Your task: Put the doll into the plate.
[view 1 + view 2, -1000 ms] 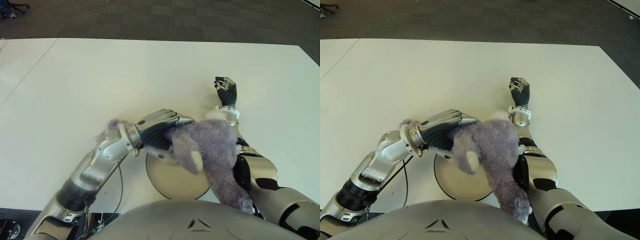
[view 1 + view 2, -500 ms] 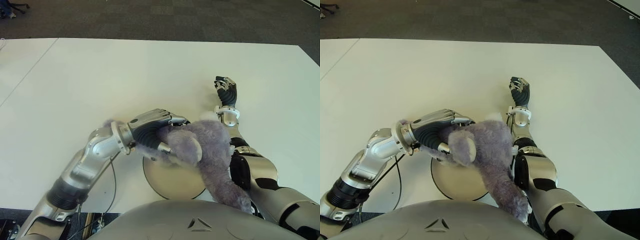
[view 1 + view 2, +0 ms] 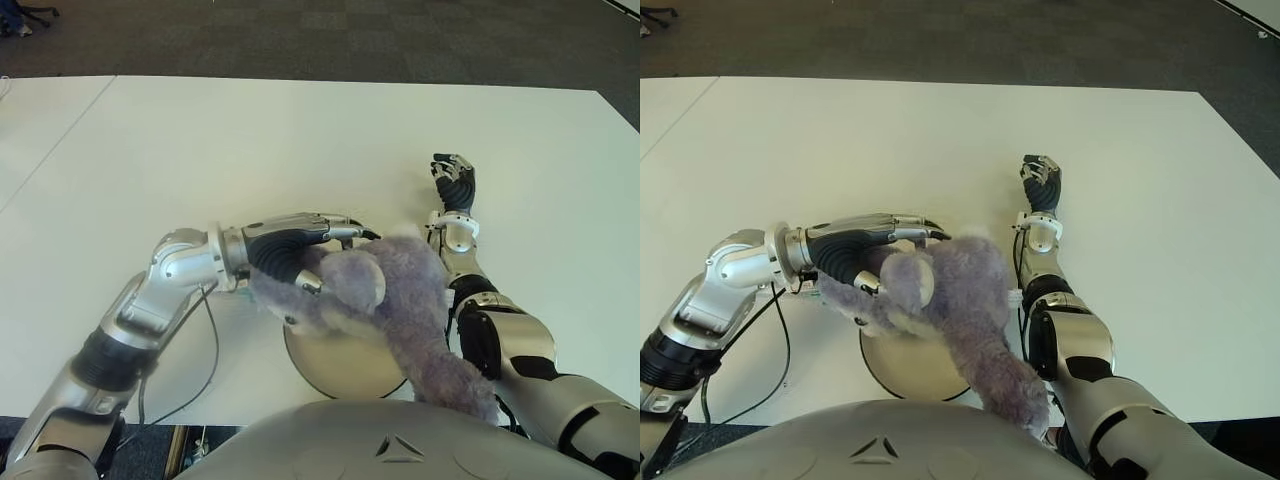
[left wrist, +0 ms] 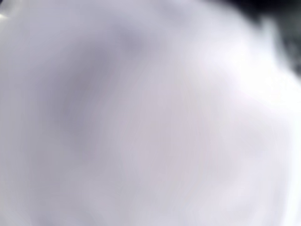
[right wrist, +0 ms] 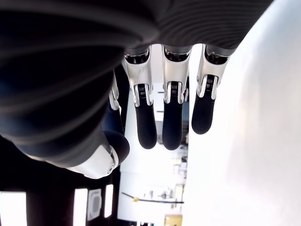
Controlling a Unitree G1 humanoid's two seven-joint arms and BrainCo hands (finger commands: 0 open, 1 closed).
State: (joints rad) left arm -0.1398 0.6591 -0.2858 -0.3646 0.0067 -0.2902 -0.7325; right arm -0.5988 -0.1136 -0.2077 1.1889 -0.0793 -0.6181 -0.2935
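White table (image 3: pixel 250 140); plate (image 3: pixel 340 365) on it

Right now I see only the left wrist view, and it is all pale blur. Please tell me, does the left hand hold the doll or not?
Observer: Yes. In the eye views the left hand grips the purple doll near its head.
Operator: Where is the plate under it?
Observer: The plate lies at the near edge of the white table. The doll's head and body show over it, and the far end of the doll trails toward the robot's right forearm.
Operator: And is the right hand busy?
Observer: No. The right hand shows farther out over the table, to the right of the doll. In the right wrist view its fingers hang relaxed and hold nothing.
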